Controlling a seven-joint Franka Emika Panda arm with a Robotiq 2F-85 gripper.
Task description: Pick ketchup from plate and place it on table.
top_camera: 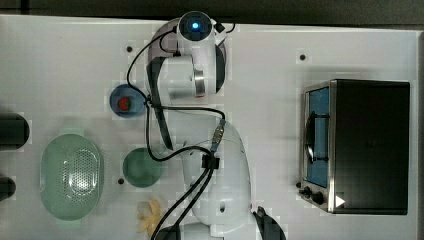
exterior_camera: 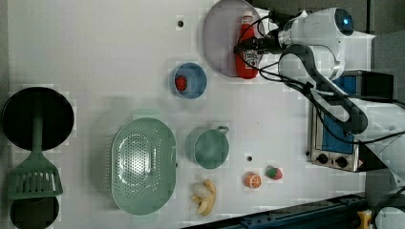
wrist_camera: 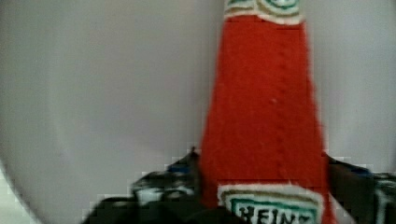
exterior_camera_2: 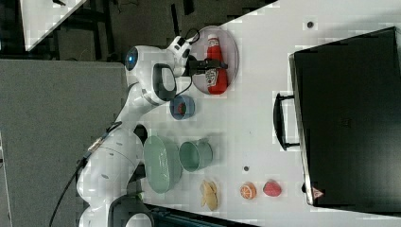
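Note:
The ketchup (exterior_camera: pixel 246 70) is a red squeeze bottle with a white label, lying on its side on the pale lavender plate (exterior_camera: pixel 219 33) at the top of the left view. In the right view the ketchup (exterior_camera_2: pixel 217 86) lies on the plate (exterior_camera_2: pixel 232 47) with its cap pointing to the right view's top. My gripper (exterior_camera: pixel 249 47) straddles the bottle's middle. In the wrist view both dark fingers (wrist_camera: pixel 180 175) stand on either side of the ketchup (wrist_camera: pixel 266 107), level with its label. The bottle still rests on the plate (wrist_camera: pixel 93 93). The white table (exterior_camera: pixel 119 47) spreads around it.
A small blue dish (exterior_camera: pixel 190 80) with a strawberry sits just beside the plate. Further off stand a green cup (exterior_camera: pixel 211 148), a green colander (exterior_camera: pixel 142 164), a banana (exterior_camera: pixel 205 195), an orange slice (exterior_camera: pixel 253 180) and another strawberry (exterior_camera: pixel 273 172). A toaster oven (exterior_camera: pixel 334 143) stands beside the arm.

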